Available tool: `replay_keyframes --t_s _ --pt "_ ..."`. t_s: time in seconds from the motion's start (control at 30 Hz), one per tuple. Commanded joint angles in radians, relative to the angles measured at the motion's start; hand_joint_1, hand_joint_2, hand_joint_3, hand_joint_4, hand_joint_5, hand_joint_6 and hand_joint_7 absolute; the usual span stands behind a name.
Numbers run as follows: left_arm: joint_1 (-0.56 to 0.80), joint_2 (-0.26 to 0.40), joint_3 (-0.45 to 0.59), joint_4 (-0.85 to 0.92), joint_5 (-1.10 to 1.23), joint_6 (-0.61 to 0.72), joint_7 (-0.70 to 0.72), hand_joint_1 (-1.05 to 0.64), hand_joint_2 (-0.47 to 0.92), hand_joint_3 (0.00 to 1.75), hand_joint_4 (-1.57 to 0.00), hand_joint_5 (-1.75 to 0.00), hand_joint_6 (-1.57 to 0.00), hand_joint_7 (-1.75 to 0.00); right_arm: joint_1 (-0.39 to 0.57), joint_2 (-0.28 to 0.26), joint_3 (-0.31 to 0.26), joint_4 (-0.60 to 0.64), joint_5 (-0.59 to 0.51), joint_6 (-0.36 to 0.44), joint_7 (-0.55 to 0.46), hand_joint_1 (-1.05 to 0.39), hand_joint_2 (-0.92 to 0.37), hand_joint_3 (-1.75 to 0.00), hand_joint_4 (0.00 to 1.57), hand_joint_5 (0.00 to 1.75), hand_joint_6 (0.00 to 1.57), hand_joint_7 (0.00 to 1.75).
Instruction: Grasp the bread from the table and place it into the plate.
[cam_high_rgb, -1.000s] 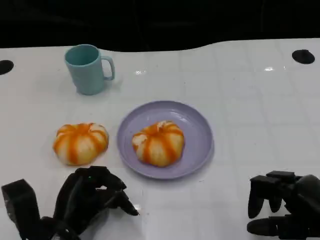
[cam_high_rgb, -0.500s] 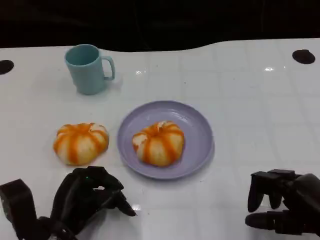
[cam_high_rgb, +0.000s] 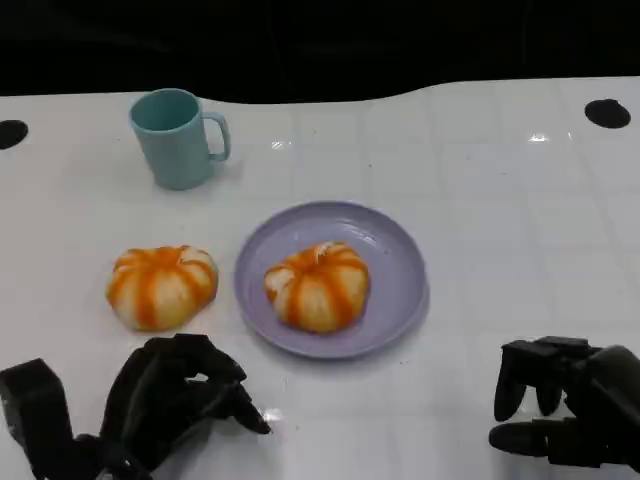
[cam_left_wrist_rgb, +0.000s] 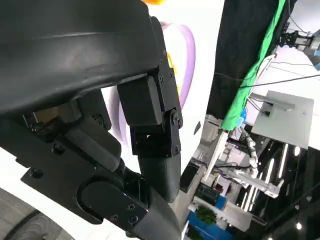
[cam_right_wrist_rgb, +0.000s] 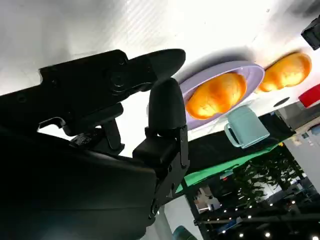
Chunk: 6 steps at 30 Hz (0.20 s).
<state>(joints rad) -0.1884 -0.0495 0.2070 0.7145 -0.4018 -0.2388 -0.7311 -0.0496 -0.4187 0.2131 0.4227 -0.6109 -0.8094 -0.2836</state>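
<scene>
One orange-striped round bread lies on the white table left of the purple plate. A second like bread sits inside the plate. My left hand hovers just in front of the table bread, fingers loosely bent and apart from the thumb, holding nothing. My right hand hangs low at the front right, well clear of the plate, also holding nothing. The right wrist view looks past my right hand to the plate, the bread in it and the table bread.
A teal mug stands at the back left, behind the table bread, and appears in the right wrist view as well. Two dark round holes mark the table's far corners. White tabletop stretches to the right of the plate.
Both hands have stayed almost still. The breads, plate and mug have not moved.
</scene>
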Motion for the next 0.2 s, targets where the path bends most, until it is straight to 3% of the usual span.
replay_keyframes --t_s 0.03,0.2 --pt "-0.013 0.019 0.009 0.012 -0.004 -0.011 -0.008 -1.05 0.68 0.00 -1.57 -0.59 -1.57 -0.32 -0.011 -0.001 -0.001 0.026 0.003 -0.026 -0.022 -0.40 -0.91 0.00 0.74 1.75 0.60 1.64" --pt "-0.016 0.018 0.010 0.031 -0.006 -0.019 -0.017 -1.05 0.68 0.00 -1.57 -0.60 -1.57 -0.33 -0.012 0.005 -0.002 0.049 0.010 -0.054 -0.031 -0.38 -0.91 0.00 0.74 1.75 0.61 1.65"
